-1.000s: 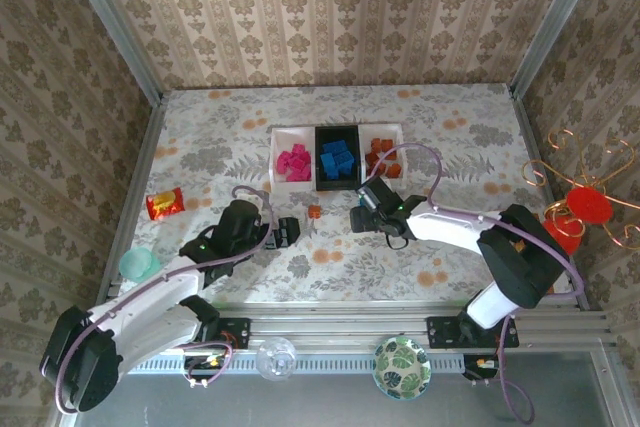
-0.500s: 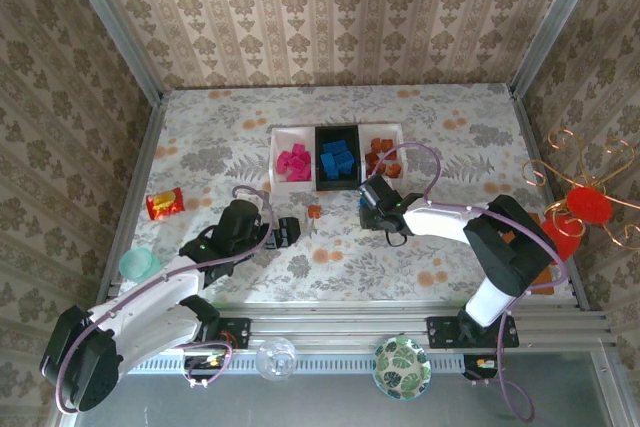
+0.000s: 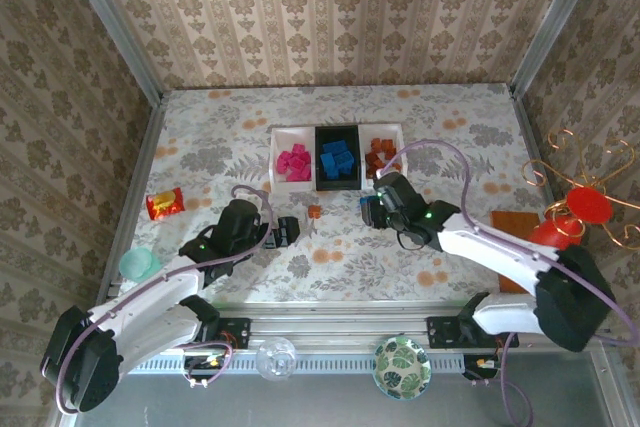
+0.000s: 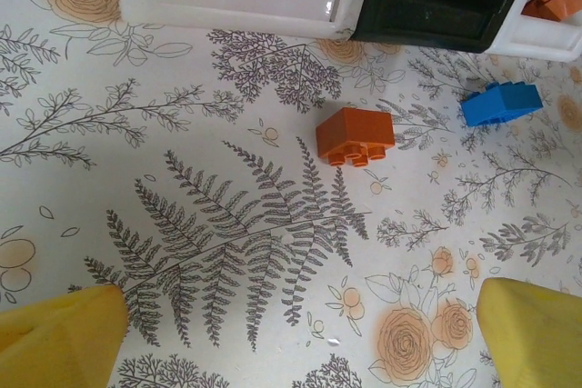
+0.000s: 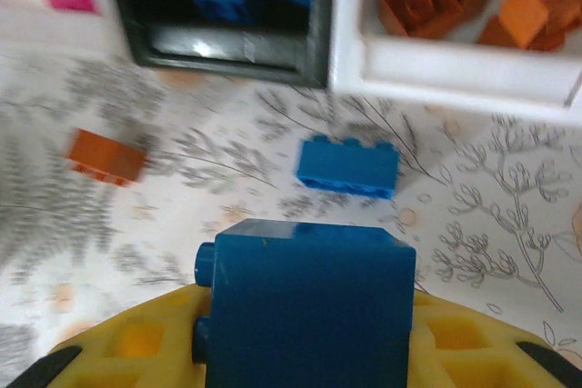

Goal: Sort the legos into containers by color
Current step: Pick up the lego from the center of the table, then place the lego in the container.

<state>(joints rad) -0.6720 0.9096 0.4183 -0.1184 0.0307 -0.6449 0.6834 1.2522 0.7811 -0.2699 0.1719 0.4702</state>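
Right fingers clamp a dark blue plastic brick before the 3 joined rectangular trays. Left fingers stand wide above an orange plastic brick on the floral bench.

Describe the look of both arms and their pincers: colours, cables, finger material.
The left arm and right arm have white links, black joints and a looping lavender cable each. The left pincer and right pincer have black bodies with yellow fingers.
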